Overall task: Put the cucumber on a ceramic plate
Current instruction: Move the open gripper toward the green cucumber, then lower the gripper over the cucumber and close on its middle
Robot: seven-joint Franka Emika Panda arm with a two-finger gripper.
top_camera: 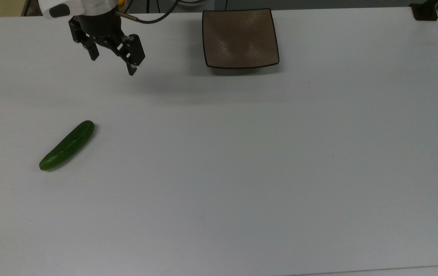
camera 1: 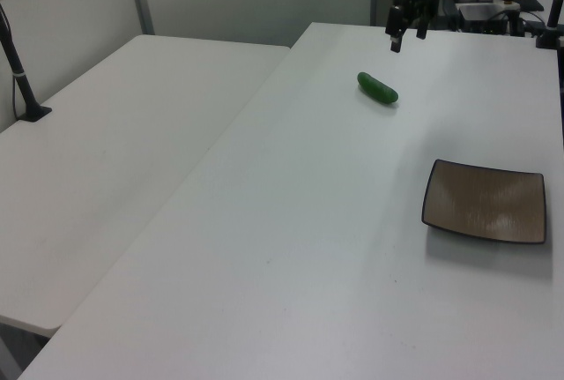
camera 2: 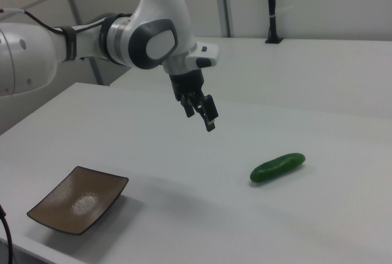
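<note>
green cucumber (top_camera: 67, 145) lies unobscured; tool (top_camera: 112, 65) above, fingers apart, arm cropped.

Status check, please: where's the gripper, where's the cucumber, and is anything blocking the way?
Gripper open, empty, above table. Cucumber lying on table, untouched. Plate bare. Nothing between them.

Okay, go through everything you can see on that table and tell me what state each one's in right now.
Cucumber: lying flat on the table, free, not gripped.
Plate: empty, flat on the table, apart from the cucumber.
Gripper: open, holding nothing, raised above the table between cucumber and plate in the top view.
Table: white, bearing the cucumber and plate.
</note>
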